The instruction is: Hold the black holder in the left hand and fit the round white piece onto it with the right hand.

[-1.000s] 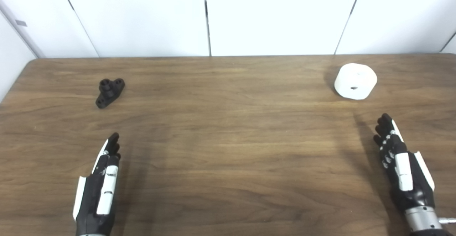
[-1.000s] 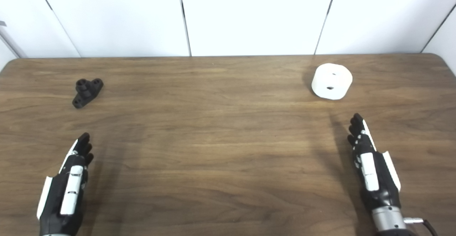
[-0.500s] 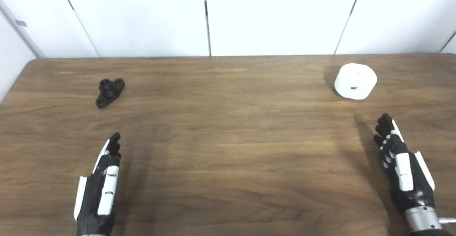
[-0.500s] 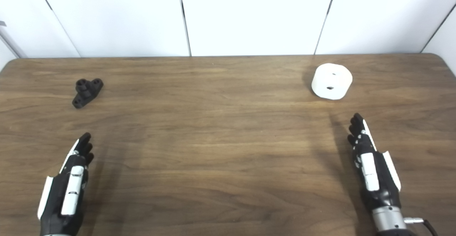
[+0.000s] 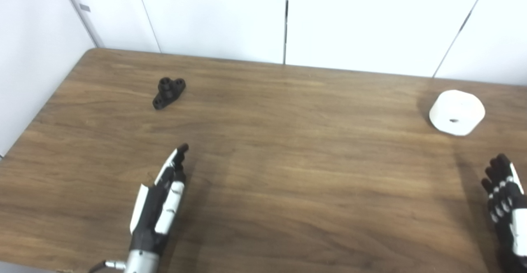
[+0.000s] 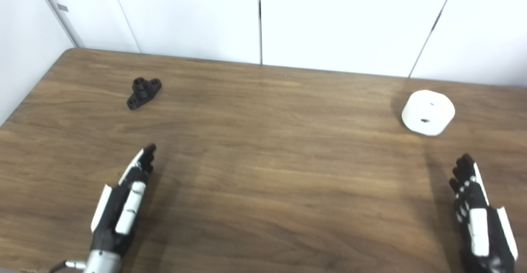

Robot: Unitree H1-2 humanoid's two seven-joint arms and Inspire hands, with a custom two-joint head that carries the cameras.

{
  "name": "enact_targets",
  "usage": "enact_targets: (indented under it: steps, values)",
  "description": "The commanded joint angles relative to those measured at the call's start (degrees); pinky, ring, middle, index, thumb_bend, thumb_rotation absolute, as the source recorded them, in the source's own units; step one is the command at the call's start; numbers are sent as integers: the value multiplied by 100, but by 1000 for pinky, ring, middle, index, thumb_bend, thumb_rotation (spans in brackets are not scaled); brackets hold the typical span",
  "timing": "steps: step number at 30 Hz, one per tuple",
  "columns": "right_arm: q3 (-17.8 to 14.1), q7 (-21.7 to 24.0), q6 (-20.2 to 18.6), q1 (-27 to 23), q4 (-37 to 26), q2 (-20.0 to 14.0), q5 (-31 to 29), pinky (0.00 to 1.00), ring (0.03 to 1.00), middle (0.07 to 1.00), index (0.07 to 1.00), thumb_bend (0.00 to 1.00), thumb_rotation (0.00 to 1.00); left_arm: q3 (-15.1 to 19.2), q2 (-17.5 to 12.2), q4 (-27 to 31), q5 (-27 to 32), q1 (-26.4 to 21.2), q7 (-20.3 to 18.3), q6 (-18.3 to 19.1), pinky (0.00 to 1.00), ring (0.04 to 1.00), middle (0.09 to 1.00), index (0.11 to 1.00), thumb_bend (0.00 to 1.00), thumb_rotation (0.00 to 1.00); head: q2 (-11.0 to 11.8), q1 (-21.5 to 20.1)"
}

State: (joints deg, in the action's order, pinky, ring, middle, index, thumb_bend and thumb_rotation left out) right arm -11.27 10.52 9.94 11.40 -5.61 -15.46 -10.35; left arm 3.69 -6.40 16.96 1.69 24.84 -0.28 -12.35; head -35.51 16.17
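While both hands hover empty over the table, fingers straight, you see the black holder (image 6: 143, 92) far left and the round white piece (image 6: 428, 112) far right on the table (image 6: 263, 174); right hand (image 6: 481, 223) partly cropped, left hand (image 6: 123, 207) whole.

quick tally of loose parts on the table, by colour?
Black: 1, the black holder, far left of the table.
White: 1, the round white piece, far right.
Total: 2. Neither is held or touched by a hand.
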Motion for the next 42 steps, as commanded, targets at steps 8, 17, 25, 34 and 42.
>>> enact_targets:
  steps: [8,17,25,34,42]
  values:
    - [-38,13,135,117,449,-52,-32,1000,1000,1000,1000,669,1000,-143,325,-94,-171,104,185,-335,1000,1000,990,939,478,779,204,190]
    - [-60,119,250,150,558,-84,-133,1000,1000,1000,1000,710,1000,-84,446,78,-1140,160,692,-217,910,946,949,908,397,517,345,243]
    - [-42,77,162,174,512,-43,-120,1000,1000,1000,1000,755,1000,329,375,703,-1827,-434,1158,637,843,889,894,864,510,124,280,167]
    - [-24,50,159,212,451,-15,-75,1000,1000,1000,1000,761,1000,701,-34,813,-2614,-1579,1410,2073,881,903,896,861,684,189,284,143]
    - [-21,78,91,247,382,-16,-111,1000,1000,1000,1000,784,1000,829,-325,429,-3383,-2358,1348,3038,861,888,869,829,724,257,254,143]
